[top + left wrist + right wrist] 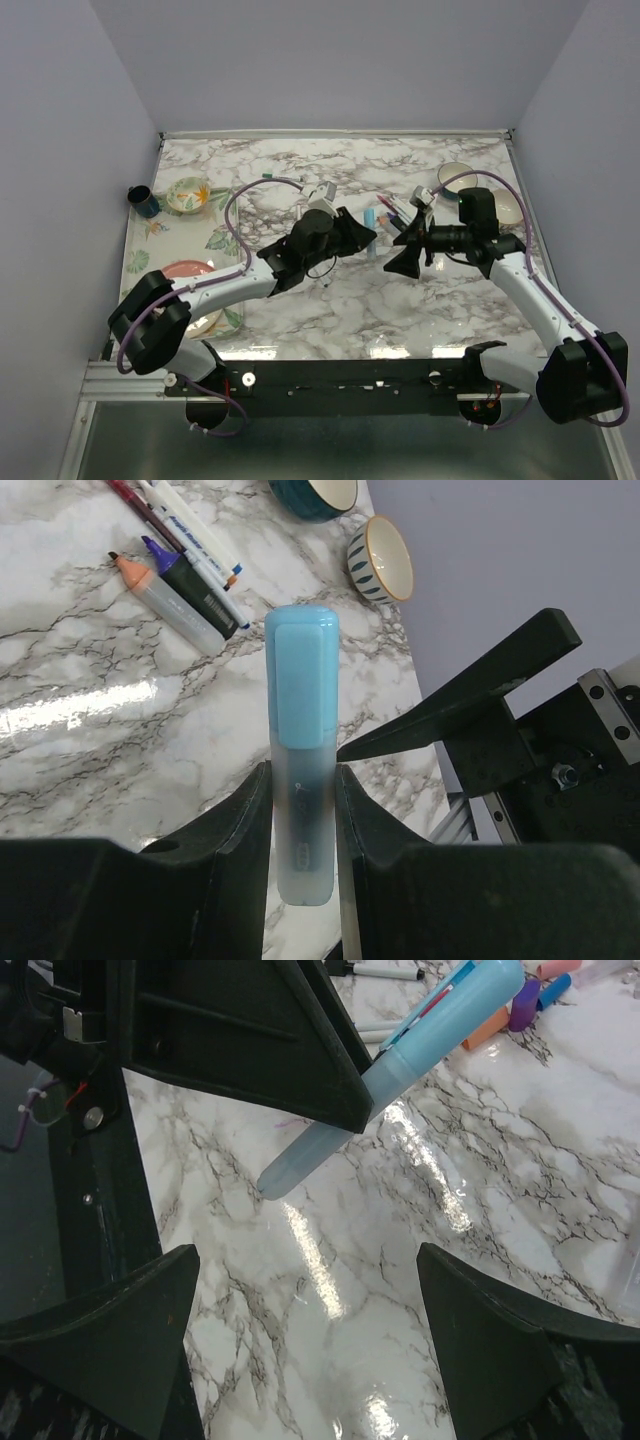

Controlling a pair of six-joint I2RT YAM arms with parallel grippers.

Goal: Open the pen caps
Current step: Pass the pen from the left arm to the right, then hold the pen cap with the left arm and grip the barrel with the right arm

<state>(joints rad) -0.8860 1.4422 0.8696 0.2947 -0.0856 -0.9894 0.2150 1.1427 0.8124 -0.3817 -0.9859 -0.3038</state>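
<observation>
My left gripper [302, 780] is shut on the frosted barrel of a light blue highlighter [300, 820], held off the marble table. Its blue pen cap [302, 680] is on and points away from the jaws. The right wrist view shows the same highlighter [400, 1065] slanting out from under the left fingers [250, 1040], with the capped end [470, 1000] at upper right. My right gripper [305, 1290] stands open just short of the barrel's tail, nothing between its fingers. From above, the left gripper [365, 238] and the right gripper [405, 255] face each other mid-table.
Loose orange [487, 1028], purple [524, 1005] and blue [553, 990] caps lie beyond the highlighter. Uncapped markers [170, 600] and white pens [195, 535] lie together on the marble. Two bowls [380, 558] stand at back right. A floral bowl [188, 194], dark cup [143, 200] and pink plate [186, 268] sit left.
</observation>
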